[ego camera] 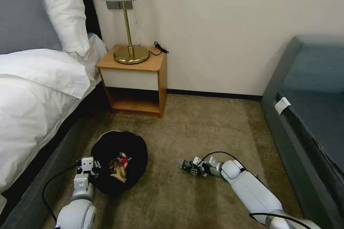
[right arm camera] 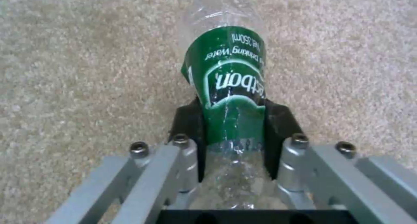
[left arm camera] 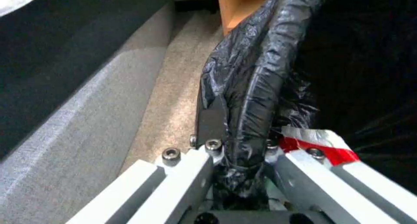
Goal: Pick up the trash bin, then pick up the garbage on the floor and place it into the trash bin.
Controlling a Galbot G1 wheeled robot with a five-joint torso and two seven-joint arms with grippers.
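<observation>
Beige carpet (ego camera: 200, 128) | left claw (ego camera: 94, 166) grips trash bin (ego camera: 134, 146) | right claw (right arm camera: 234, 133) grips bottle (right arm camera: 232, 84)

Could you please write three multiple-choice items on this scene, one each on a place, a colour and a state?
1. Where is the trash bin?
A. on the nightstand
B. on the carpet beside the bed
C. on the sofa

2. What colour is the label on the bottle?
A. green
B. blue
C. yellow

3. What is the right gripper doing?
A. hanging open above the lamp
B. resting on the bed
C. shut on the bottle

Answers: 1 B, the head view shows it on the carpet by the bed, its rim clamped by the left gripper. 2 A, the right wrist view shows green. 3 C, its fingers press the bottle's sides.
</observation>
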